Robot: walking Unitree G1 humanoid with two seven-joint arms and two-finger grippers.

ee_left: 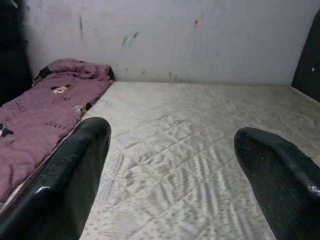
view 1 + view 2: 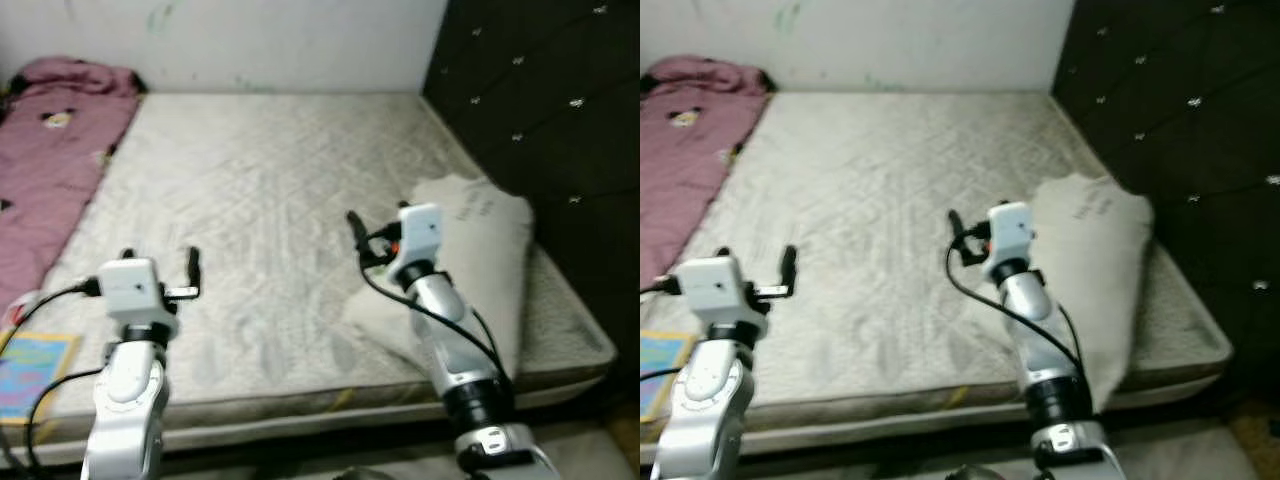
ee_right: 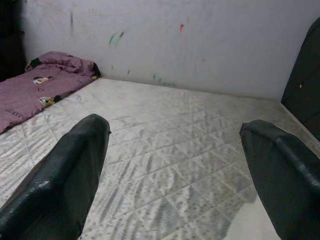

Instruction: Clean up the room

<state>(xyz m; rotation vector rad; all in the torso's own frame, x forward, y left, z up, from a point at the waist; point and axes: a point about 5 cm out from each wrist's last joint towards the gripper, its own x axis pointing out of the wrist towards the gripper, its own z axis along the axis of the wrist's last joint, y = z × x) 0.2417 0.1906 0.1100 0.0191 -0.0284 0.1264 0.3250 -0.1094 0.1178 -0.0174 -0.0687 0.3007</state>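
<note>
Robot facing a bare mattress.
Left tool and right tool hover released; pillow beside the right.

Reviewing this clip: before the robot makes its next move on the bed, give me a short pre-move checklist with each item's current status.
1. Left gripper open and empty: ok, fingers spread over bare mattress.
2. Right gripper open and empty: ok, nothing between its fingers.
3. White pillow within the right arm's reach: ok, it lies beside that arm near the dark headboard.
4. Pink blanket location known: ok, along the mattress's left edge.
5. Colourful book position: ok, at the left front corner.
6. Floor in front of the bed: cannot tell.
</note>
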